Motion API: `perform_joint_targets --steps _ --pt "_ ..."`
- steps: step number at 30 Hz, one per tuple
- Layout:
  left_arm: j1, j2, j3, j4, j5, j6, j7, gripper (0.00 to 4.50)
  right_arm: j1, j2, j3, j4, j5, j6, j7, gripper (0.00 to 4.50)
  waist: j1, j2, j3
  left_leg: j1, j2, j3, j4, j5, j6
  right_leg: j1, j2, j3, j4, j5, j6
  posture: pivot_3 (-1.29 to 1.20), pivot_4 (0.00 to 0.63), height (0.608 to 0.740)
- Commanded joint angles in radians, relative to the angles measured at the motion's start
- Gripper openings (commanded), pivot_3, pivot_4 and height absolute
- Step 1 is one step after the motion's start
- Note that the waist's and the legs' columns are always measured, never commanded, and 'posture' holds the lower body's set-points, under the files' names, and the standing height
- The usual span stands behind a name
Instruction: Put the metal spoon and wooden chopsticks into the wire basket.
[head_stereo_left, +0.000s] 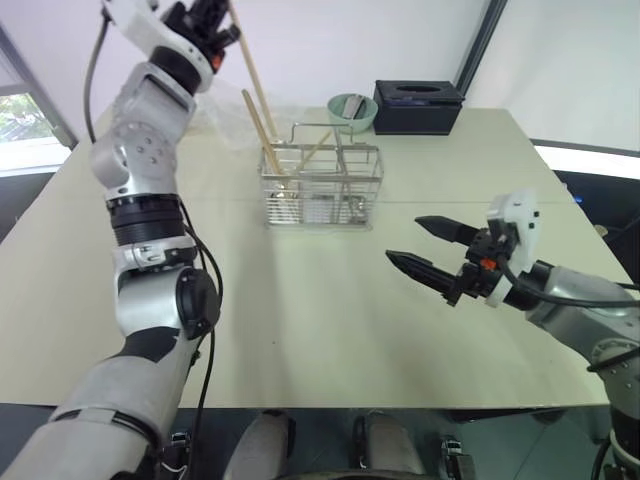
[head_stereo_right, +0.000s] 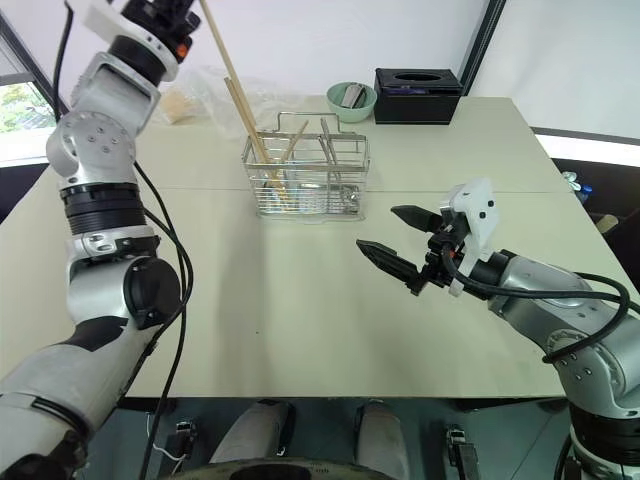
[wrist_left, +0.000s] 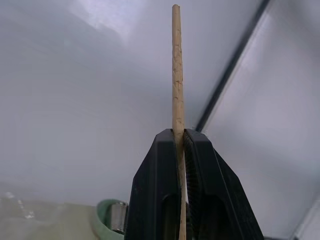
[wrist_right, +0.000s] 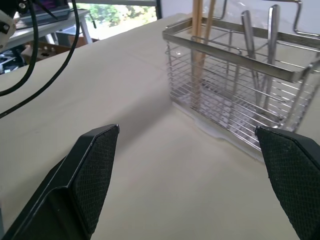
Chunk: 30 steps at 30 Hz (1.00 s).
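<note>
A pale beige surface (head_stereo_left: 330, 300) carries everything, and most of its near part lies bare. At its far edge stands a small green bowl (head_stereo_left: 352, 112) with something grey and metallic inside; what it is cannot be told. Just beside the bowl, on the right, sits a black box (head_stereo_left: 418, 106) with an oval slot in its top. Further left along the far edge lies a crumpled clear plastic bag (head_stereo_right: 200, 100). Behind it all rises a plain white wall (head_stereo_left: 330, 40) crossed by 1 dark slanting strip (head_stereo_left: 478, 45).
</note>
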Motion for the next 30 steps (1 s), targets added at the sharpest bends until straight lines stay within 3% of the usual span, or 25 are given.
perform_joint_targets --steps 1,11,21,24,30 --pt "0.056 -0.008 -0.097 -0.055 0.063 -0.097 -0.083 0.07 0.003 0.014 -0.041 -0.047 0.035 -0.015 -0.03 4.5 0.003 0.0 0.0 0.0 0.0 0.0 0.0 0.0 0.0 0.0 0.0 0.0 0.0 0.0 0.0 0.0 0.15 0.649" --pt "0.134 -0.073 -0.186 -0.008 0.145 -0.241 -0.122 0.07 0.025 0.0 -0.073 -0.07 0.083 -0.002 -0.082 4.5 0.005 0.0 0.0 -0.001 0.0 0.0 0.001 0.0 0.001 0.002 0.001 0.0 -0.004 0.0 0.0 0.0 0.15 0.649" --pt "0.159 -0.071 -0.192 0.053 0.181 -0.303 -0.141 0.07 0.042 -0.021 -0.085 -0.077 0.106 -0.004 -0.103 4.5 0.004 0.001 0.0 -0.001 0.001 0.0 0.0 -0.001 0.002 0.002 0.002 0.0 -0.006 0.0 0.0 0.0 0.15 0.649" --pt "0.18 -0.073 -0.194 0.052 0.18 -0.314 -0.151 1.18 0.039 -0.028 -0.085 -0.074 0.112 -0.003 -0.105 4.5 0.004 0.001 0.0 -0.001 0.001 0.0 0.0 -0.001 0.002 0.002 0.002 0.0 -0.006 0.0 0.0 0.0 0.15 0.649" --pt "0.222 -0.07 -0.19 0.001 0.173 -0.335 -0.152 4.2 0.023 -0.04 -0.081 -0.058 0.117 -0.004 -0.103 4.5 0.004 0.001 0.0 -0.001 0.001 0.0 0.0 -0.001 0.002 0.002 0.002 0.0 -0.006 0.0 0.0 0.0 0.15 0.649"
